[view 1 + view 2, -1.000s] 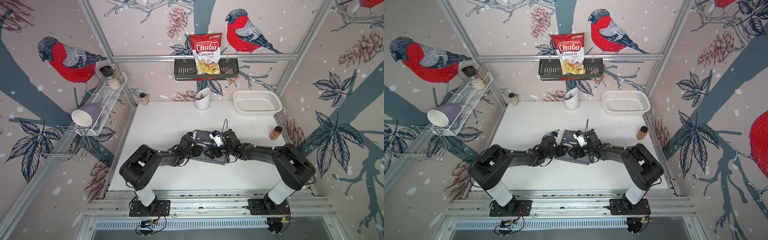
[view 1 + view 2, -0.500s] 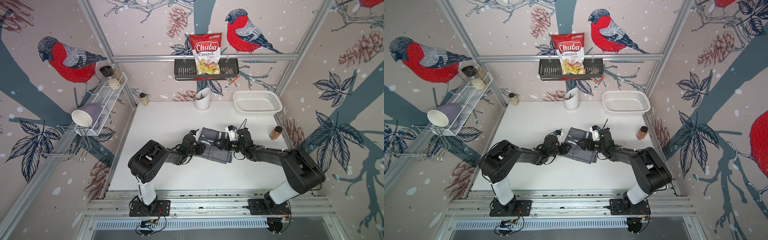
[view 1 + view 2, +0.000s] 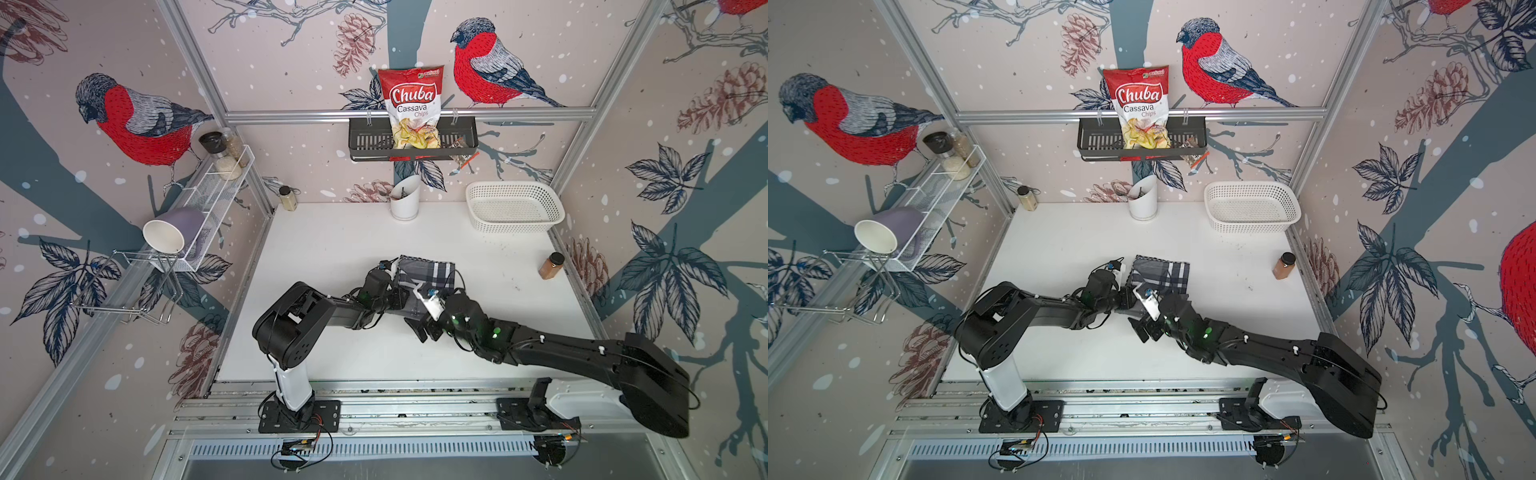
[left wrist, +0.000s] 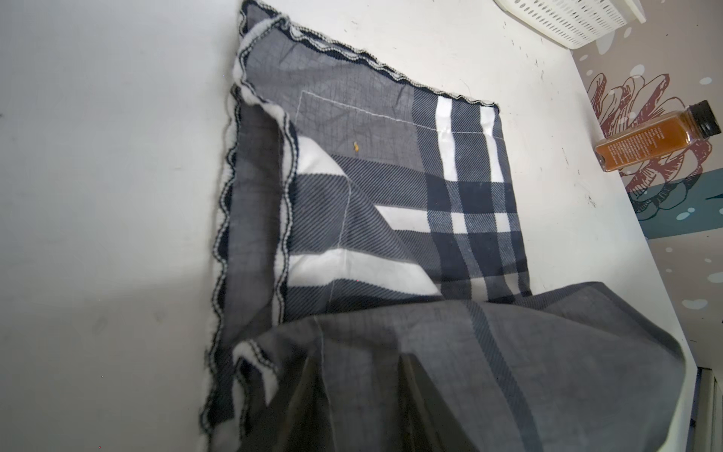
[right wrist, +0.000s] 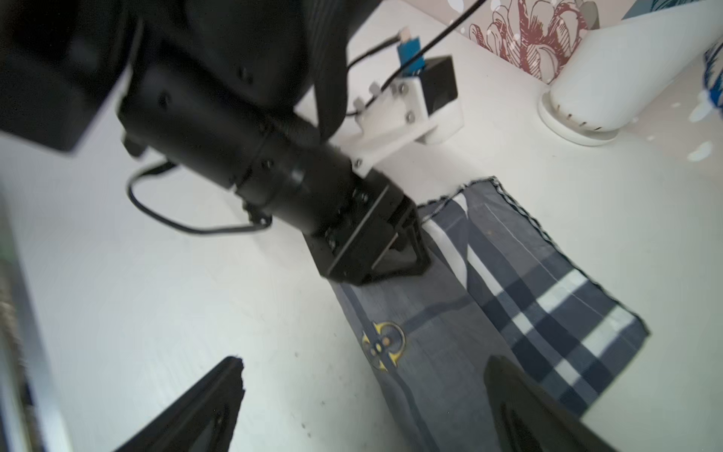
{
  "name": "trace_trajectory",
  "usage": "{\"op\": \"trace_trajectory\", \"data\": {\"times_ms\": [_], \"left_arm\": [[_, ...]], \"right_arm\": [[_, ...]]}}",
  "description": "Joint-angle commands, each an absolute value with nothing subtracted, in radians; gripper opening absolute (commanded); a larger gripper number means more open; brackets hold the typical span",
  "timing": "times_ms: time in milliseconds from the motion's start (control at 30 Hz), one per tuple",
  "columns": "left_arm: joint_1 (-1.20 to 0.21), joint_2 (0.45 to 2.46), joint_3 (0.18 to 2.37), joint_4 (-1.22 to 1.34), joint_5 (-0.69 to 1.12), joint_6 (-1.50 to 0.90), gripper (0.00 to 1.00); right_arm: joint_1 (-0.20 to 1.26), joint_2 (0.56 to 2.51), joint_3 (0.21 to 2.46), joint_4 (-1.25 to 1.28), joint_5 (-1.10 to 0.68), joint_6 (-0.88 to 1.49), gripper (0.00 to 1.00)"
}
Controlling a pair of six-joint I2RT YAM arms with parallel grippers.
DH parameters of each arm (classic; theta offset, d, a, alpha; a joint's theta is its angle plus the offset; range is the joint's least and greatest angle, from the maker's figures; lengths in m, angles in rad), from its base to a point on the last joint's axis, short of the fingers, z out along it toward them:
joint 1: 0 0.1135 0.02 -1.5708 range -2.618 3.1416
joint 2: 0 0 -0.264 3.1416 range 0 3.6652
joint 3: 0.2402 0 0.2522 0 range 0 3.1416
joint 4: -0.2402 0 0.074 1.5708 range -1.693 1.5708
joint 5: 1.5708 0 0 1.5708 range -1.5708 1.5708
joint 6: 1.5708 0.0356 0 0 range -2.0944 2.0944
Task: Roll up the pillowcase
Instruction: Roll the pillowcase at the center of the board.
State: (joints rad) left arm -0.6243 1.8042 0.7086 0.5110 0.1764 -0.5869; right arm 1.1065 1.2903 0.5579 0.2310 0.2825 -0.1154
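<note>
Pillowcase [image 3: 428, 276] partly folded, its fold under part-open left hand [image 5: 418, 256], right hand [image 5: 364, 362] wide open, empty, just above it

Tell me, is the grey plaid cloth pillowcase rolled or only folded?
Folded, not rolled: the grey plaid cloth pillowcase lies in flat layers, one flap raised.

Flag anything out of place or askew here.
The lilac mug lies on its side on the white wire shelf. The grey plaid pillowcase sits skewed, one fold under the fingers of the left gripper.
</note>
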Motion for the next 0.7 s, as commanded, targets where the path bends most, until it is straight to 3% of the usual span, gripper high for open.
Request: {"op": "trace_trajectory", "data": {"times_ms": [0,367,400,500,533,667], "left_arm": [[-0.620,1.809,0.706,0.377,0.174,-0.584,0.41],[-0.599,1.778,0.701,0.359,0.182,-0.592,0.42],[-0.586,1.761,0.689,0.367,0.190,-0.605,0.44],[-0.505,1.650,0.606,0.422,0.208,-0.695,0.59],[-0.469,1.607,0.573,0.442,0.219,-0.735,0.61],[-0.314,1.437,0.461,0.468,0.257,-0.864,0.67]], "right_arm": [[1.144,1.352,0.564,0.218,0.532,-0.301,1.00],[1.091,1.725,0.717,0.196,0.579,-0.429,0.98],[1.080,1.751,0.753,0.144,0.549,-0.413,0.86],[1.072,1.759,0.802,0.053,0.432,-0.370,0.17],[1.067,1.754,0.813,0.027,0.384,-0.345,0.01],[1.026,1.731,0.871,-0.090,0.142,-0.194,0.00]]}}
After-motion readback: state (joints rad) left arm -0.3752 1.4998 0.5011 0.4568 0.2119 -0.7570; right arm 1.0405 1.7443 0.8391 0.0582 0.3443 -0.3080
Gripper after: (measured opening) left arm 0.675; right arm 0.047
